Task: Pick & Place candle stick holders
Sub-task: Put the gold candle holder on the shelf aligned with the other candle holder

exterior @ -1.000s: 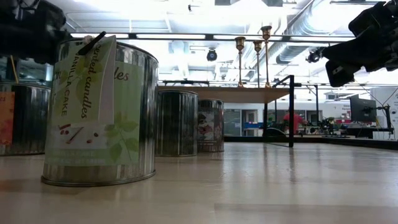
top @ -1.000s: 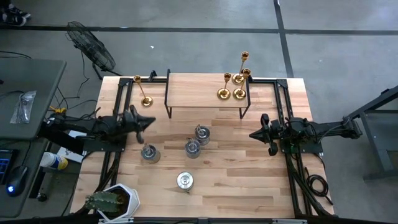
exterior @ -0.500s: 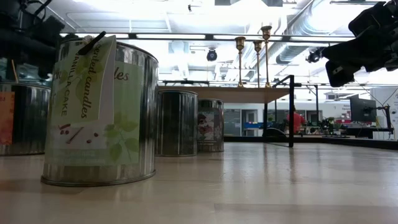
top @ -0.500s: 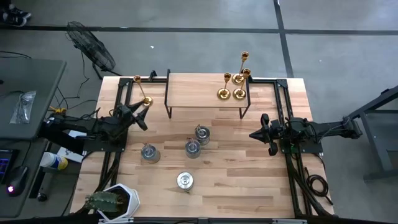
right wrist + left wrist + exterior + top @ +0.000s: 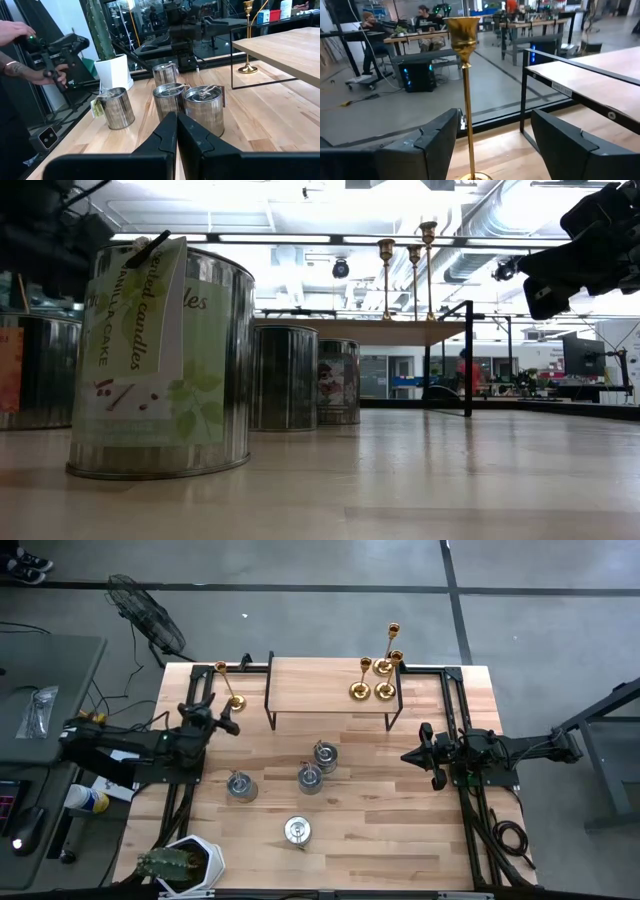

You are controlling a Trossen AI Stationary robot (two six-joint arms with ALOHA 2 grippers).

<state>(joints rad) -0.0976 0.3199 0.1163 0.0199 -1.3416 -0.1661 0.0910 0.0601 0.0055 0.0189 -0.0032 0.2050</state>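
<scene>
One gold candlestick (image 5: 229, 688) stands on its round base on the table at the far left, beside the raised shelf. My left gripper (image 5: 224, 720) is open just near of it. In the left wrist view the thin stem (image 5: 468, 110) rises between the two fingers, closer to one, and touches neither. Three more gold candlesticks (image 5: 378, 680) stand on the shelf's right end. Four silver tins (image 5: 310, 778) stand mid-table. My right gripper (image 5: 408, 755) is shut and empty at the right, and it also shows in the right wrist view (image 5: 177, 131).
A wooden shelf on a black frame (image 5: 330, 680) spans the far middle. A white pot with a cactus (image 5: 187, 860) stands at the near left corner. Black rails (image 5: 455, 720) run along both sides. A person's hand with a controller (image 5: 47, 70) shows beyond the table.
My left gripper has gone from beside the leftmost tin toward the far edge, turning from pointing right to pointing at the lone gold candlestick. It now stands just short of the stem. My right arm has kept still.
</scene>
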